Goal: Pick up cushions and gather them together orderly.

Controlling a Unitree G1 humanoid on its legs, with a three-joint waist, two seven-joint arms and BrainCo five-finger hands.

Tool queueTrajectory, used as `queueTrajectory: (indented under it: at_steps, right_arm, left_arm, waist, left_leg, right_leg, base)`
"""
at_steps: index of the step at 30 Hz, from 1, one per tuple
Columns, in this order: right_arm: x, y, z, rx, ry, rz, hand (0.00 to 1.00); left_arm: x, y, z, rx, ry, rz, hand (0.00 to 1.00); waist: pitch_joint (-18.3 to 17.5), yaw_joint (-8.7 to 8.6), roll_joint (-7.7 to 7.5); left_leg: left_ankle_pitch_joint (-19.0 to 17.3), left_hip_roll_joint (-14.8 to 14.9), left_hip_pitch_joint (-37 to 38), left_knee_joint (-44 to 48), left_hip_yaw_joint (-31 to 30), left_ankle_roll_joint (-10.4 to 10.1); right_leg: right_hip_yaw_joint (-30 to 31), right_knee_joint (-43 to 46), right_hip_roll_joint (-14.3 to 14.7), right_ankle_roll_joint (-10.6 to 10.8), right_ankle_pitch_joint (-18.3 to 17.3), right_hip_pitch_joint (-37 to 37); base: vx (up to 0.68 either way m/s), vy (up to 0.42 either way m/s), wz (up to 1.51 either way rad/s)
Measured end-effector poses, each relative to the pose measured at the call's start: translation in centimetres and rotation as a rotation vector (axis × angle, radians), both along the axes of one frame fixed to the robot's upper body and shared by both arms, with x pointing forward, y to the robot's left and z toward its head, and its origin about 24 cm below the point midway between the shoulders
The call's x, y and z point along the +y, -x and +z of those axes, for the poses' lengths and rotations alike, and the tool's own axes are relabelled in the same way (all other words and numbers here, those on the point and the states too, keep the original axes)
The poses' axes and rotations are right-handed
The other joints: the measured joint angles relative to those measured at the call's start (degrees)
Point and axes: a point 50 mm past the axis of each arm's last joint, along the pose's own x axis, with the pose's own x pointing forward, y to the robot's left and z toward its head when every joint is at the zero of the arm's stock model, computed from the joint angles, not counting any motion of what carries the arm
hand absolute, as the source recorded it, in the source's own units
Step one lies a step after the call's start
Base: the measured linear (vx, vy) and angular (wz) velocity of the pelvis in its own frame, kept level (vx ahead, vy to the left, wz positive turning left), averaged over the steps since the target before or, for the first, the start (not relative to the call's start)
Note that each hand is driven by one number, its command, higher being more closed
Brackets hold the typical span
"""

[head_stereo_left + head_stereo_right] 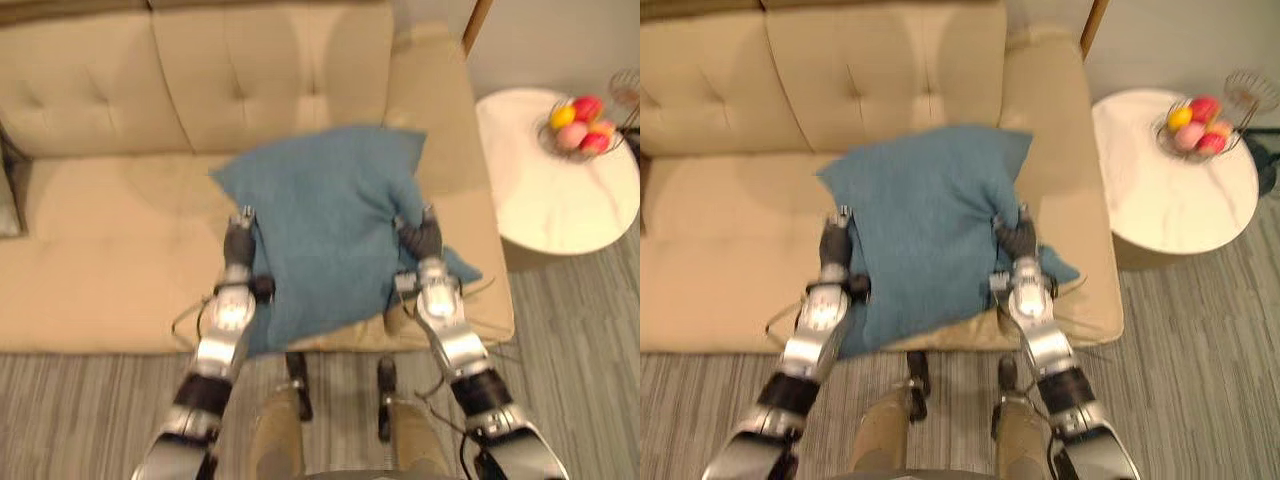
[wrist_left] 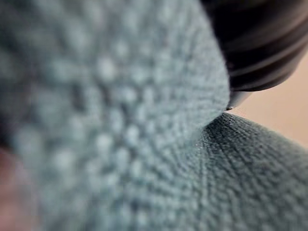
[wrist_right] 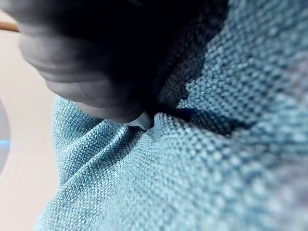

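While both arms reach in over the striped grey floor [image 1: 580,360], the robot's left hand [image 1: 238,245] and right hand [image 1: 424,240] hold opposite sides of a blue cushion [image 1: 320,230]. The cushion is held tilted above the right half of the seat of a beige sofa [image 1: 100,250]. Its near edge hangs over the seat's front, and one near corner pokes out past the right wrist. Seen from either wrist, the woven cloth bunches tight against the hand's dark cover. Both hands have closed on the fabric. The cushion's far corner reaches toward the tufted backrest beside the right armrest. Beyond the sofa's right end stands a round white side table [image 1: 550,220], carrying a wire basket of fruit [image 1: 583,128].
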Motion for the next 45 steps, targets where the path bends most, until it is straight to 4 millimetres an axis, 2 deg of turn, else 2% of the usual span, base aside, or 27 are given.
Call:
queueTrajectory:
  at_steps: [1,3,4,5,7,8,9,10,12,14,15,16,18,19,21,23,28,31,34,38,41,42,43,45]
  right_arm:
    - [-0.1,-0.5,2.0,-0.063,-0.021,-0.031,1.00]
    - [-0.3,-1.1,6.9,-0.213,-0.106,-0.092,1.00]
    - [-0.3,-1.1,8.1,-0.249,-0.125,-0.101,1.00]
    - [-0.4,-1.1,10.8,-0.328,-0.168,-0.120,1.00]
    - [-0.5,-1.5,15.8,-0.435,-0.257,-0.150,1.00]
    - [-0.6,-1.7,16.8,-0.446,-0.275,-0.156,1.00]
    - [-0.6,-2.0,18.2,-0.457,-0.297,-0.164,1.00]
    - [-0.5,-2.5,20.1,-0.460,-0.321,-0.156,1.00]
    - [-0.3,-2.9,21.9,-0.451,-0.337,-0.135,1.00]
    - [-0.1,-3.2,23.3,-0.442,-0.348,-0.110,1.00]
    - [0.1,-3.2,24.2,-0.437,-0.359,-0.075,0.00]
    - [0.3,-3.2,25.1,-0.430,-0.385,-0.024,0.00]
    - [0.5,-3.4,25.5,-0.413,-0.398,0.006,0.00]
    - [0.5,-3.5,26.1,-0.396,-0.407,0.017,0.00]
    - [0.7,-3.8,26.5,-0.374,-0.394,0.037,0.00]
    - [1.0,-4.0,26.6,-0.351,-0.386,0.077,0.00]
    - [1.4,-5.6,24.8,-0.231,-0.419,0.159,0.00]
    - [2.6,-6.0,23.9,-0.191,-0.395,0.192,0.00]
    - [2.2,-6.4,22.7,-0.179,-0.378,0.205,0.00]
    - [0.8,-7.7,18.5,-0.096,-0.347,0.169,0.00]
    - [0.8,-7.4,17.0,-0.112,-0.301,0.184,0.00]
    - [0.8,-7.2,16.8,-0.116,-0.299,0.191,0.00]
    - [0.2,-6.9,16.0,-0.134,-0.308,0.189,0.00]
    - [-1.2,-6.2,15.4,-0.180,-0.306,0.170,0.00]
  left_arm:
    - [-0.3,-0.8,2.4,-0.066,-0.004,0.002,1.00]
    - [-1.5,-2.1,8.6,-0.225,-0.005,0.001,1.00]
    - [-1.7,-2.4,10.2,-0.262,-0.011,0.000,1.00]
    - [-2.0,-2.8,13.7,-0.338,-0.023,0.004,1.00]
    - [-2.7,-2.4,20.7,-0.484,-0.002,0.014,1.00]
    - [-3.0,-2.1,22.2,-0.516,0.010,0.012,1.00]
    - [-3.2,-1.7,24.3,-0.558,0.022,0.011,0.00]
    - [-3.1,-1.0,27.0,-0.606,0.056,0.016,0.00]
    - [-2.9,-0.5,29.0,-0.629,0.099,0.022,0.00]
    - [-2.6,-0.4,30.1,-0.634,0.134,0.030,0.00]
    - [-2.0,-0.1,30.8,-0.640,0.171,0.039,0.00]
    - [-1.6,0.1,31.4,-0.646,0.205,0.042,0.00]
    - [-1.2,0.1,31.8,-0.640,0.225,0.047,0.00]
    - [-1.0,0.1,32.1,-0.634,0.230,0.054,0.00]
    - [-0.9,0.0,32.3,-0.615,0.243,0.051,0.00]
    - [-0.6,-0.4,32.1,-0.590,0.247,0.060,0.00]
    - [-0.7,-2.0,30.5,-0.489,0.271,0.034,0.00]
    - [-1.0,-2.5,29.7,-0.464,0.265,0.009,0.00]
    - [-0.3,-3.5,27.6,-0.428,0.253,0.004,0.00]
    - [1.2,-4.9,23.6,-0.345,0.221,0.036,0.00]
    - [3.4,-5.2,21.0,-0.315,0.191,0.074,0.00]
    - [4.0,-5.1,20.5,-0.310,0.182,0.089,0.00]
    - [5.4,-5.1,19.0,-0.288,0.166,0.125,0.00]
    - [6.3,-4.8,17.4,-0.278,0.159,0.146,0.00]
  waist:
    - [0.2,0.08,0.07]
    - [0.4,0.21,0.01]
    - [0.5,0.21,0.03]
    - [1.3,0.20,0.04]
    - [2.8,-0.17,0.03]
    - [3.1,-0.18,0.04]
    - [3.7,-0.17,0.08]
    - [4.0,-0.11,0.06]
    - [4.0,-0.13,0.06]
    - [5.0,0.05,0.12]
    - [5.9,0.24,0.14]
    - [6.4,0.37,0.11]
    - [6.4,0.65,0.13]
    - [7.3,1.48,0.24]
    - [7.9,1.96,0.21]
    - [7.9,1.76,0.21]
    - [9.4,1.94,0.23]
    - [10.4,1.80,0.18]
    - [10.8,1.60,0.14]
    - [10.8,1.40,0.12]
    - [10.8,0.29,0.10]
    - [10.8,0.21,0.10]
    - [10.8,0.15,0.10]
    - [10.8,0.06,0.10]
  left_leg:
    - [0.1,0.1,-1.4,-0.2,0.3,-0.1]
    - [1.0,0.2,-4.0,-2.0,1.3,-0.4]
    - [1.6,0.2,-4.7,-2.5,1.3,-0.3]
    - [3.0,0.2,-5.7,-3.7,1.3,-0.3]
    - [6.1,0.0,-8.0,-5.7,1.1,0.2]
    - [6.9,-0.2,-8.5,-6.3,1.1,0.8]
    - [8.0,-0.3,-9.1,-7.1,0.9,0.9]
    - [9.1,-0.9,-10.4,-8.6,0.6,0.9]
    - [10.4,-0.9,-11.6,-10.4,-0.2,0.7]
    - [11.5,-0.9,-11.6,-12.3,-0.7,0.2]
    - [12.3,-0.8,-11.7,-13.7,-1.1,-0.1]
    - [13.2,-0.8,-12.3,-15.3,-1.5,-0.9]
    - [14.1,-0.9,-13.0,-16.6,-1.8,-1.6]
    - [15.1,-0.8,-13.3,-18.2,-1.8,-1.6]
    - [15.5,-0.8,-14.2,-19.1,-1.8,-1.8]
    - [16.3,-1.0,-16.1,-19.1,-2.0,-2.8]
    - [16.3,-1.1,-17.6,-19.1,-2.4,-2.8]
    - [16.3,-1.0,-18.2,-18.9,-2.4,-2.8]
    - [16.3,-0.9,-17.4,-18.3,-1.9,-2.8]
    - [16.3,-1.0,-14.5,-17.2,-1.4,-2.8]
    - [16.2,-1.5,-12.9,-18.0,-1.0,-2.9]
    - [16.2,-1.5,-12.7,-18.2,-1.0,-2.9]
    - [16.1,-1.0,-11.6,-19.2,-1.0,-2.9]
    - [15.9,-1.0,-10.9,-19.2,-1.1,-3.1]
  right_leg:
    - [-0.1,0.3,-0.1,-0.3,0.1,-1.7]
    - [-0.6,0.3,-0.5,-0.2,0.6,-5.3]
    - [-0.8,0.2,-0.5,-0.4,1.0,-6.1]
    - [-1.1,0.0,-0.5,-0.6,1.7,-7.4]
    - [-1.6,-0.6,-0.3,-0.3,3.0,-10.1]
    - [-1.7,-0.8,-0.3,-0.3,3.3,-10.7]
    - [-1.9,-1.1,-0.4,-0.3,3.6,-11.3]
    - [-2.2,-1.7,-0.3,-0.3,4.0,-12.8]
    - [-3.2,-2.7,-0.1,-0.7,4.4,-13.9]
    - [-3.9,-3.6,0.2,-0.8,4.5,-13.9]
    - [-4.7,-4.0,0.3,-0.8,4.5,-14.1]
    - [-5.1,-4.6,0.5,-0.8,4.5,-14.8]
    - [-5.5,-4.7,0.5,-0.8,4.5,-15.8]
    - [-6.2,-4.8,0.5,-0.8,4.5,-16.6]
    - [-6.6,-5.3,0.5,-0.9,4.5,-17.5]
    - [-7.6,-5.4,0.1,-0.9,4.5,-18.7]
    - [-8.7,-5.3,0.1,-0.9,4.1,-19.6]
    - [-8.8,-4.7,0.0,-0.9,4.1,-20.3]
    - [-8.5,-3.2,-0.1,-0.9,4.1,-20.2]
    - [-7.9,-2.3,-0.3,-1.1,3.9,-17.8]
    - [-7.1,0.1,-0.8,-1.5,0.5,-17.7]
    - [-7.0,0.3,-0.5,-1.5,0.5,-17.7]
    - [-6.9,1.2,0.1,-1.8,0.3,-17.7]
    - [-6.8,2.8,0.1,-1.9,-0.5,-17.7]
  base:
    - [-0.16,-0.034,-0.06]
    - [-0.12,-0.029,0.01]
    - [-0.08,-0.020,0.06]
    - [-0.08,-0.022,0.02]
    - [-0.05,-0.015,0.02]
    - [0.00,0.000,0.00]
    - [0.01,-0.009,0.03]
    - [0.02,-0.007,0.05]
    - [0.05,-0.012,0.10]
    - [0.06,-0.027,0.13]
    - [0.06,-0.032,0.15]
    - [0.07,-0.027,0.14]
    - [0.06,-0.004,0.08]
    - [0.04,0.009,0.03]
    - [0.03,0.037,0.09]
    - [0.01,0.065,0.20]
    - [0.01,0.074,0.08]
    - [0.02,0.082,-0.01]
    - [0.01,0.078,-0.03]
    - [0.00,0.015,-0.01]
    - [-0.03,-0.053,0.05]
    - [-0.07,-0.122,-0.14]
    - [-0.06,-0.104,-0.13]
    - [-0.06,-0.101,-0.01]
